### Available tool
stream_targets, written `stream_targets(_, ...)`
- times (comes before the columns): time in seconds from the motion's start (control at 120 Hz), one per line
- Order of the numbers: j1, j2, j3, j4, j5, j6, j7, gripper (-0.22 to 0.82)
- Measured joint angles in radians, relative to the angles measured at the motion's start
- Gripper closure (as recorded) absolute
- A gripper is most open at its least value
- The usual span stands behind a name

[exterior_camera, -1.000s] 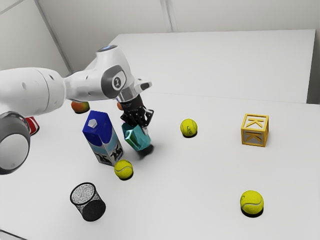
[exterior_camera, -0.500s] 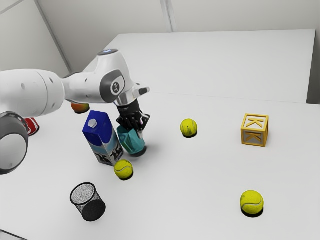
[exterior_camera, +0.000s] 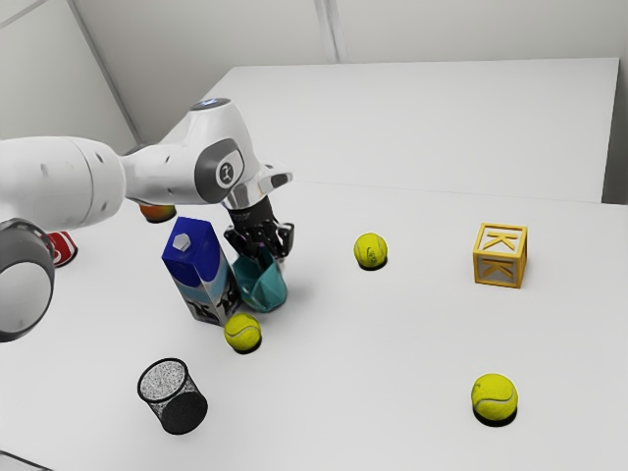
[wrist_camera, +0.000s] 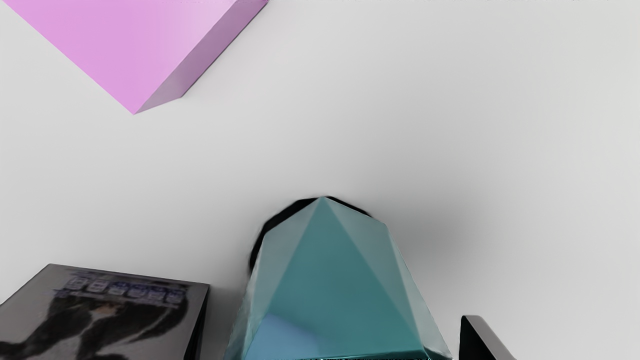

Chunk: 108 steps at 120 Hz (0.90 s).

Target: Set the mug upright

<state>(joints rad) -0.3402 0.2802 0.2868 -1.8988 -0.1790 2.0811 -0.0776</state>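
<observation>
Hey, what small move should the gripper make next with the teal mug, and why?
I'd probably ease the gripper gently straight down, checking that the base settles. The mug looks roughly upright, with the gripper at its upper end, but a dark sliver edges its lower end, so it may not sit flat. The carton stands close beside it, so I'd avoid sideways motion.

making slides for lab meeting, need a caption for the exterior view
Black robot gripper at a faceted teal mug, beside a tall blue-topped carton and a yellow tennis ball.
</observation>
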Motion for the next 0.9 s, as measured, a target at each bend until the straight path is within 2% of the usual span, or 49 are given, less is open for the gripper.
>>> stream_targets(0.2,-0.001,-0.007,0.000,0.003,0.000,0.000,0.001,0.23)
stream_targets(0.35,-0.001,-0.027,0.000,0.010,-0.003,-0.007,0.001,0.11)
stream_targets(0.6,-0.002,-0.088,0.000,0.041,-0.006,-0.049,-0.002,0.03)
stream_targets(0.775,0.010,-0.076,0.000,0.269,0.052,-0.244,0.008,0.02)
stream_targets(0.9,0.017,-0.049,0.004,0.358,0.074,-0.348,0.026,0.01)
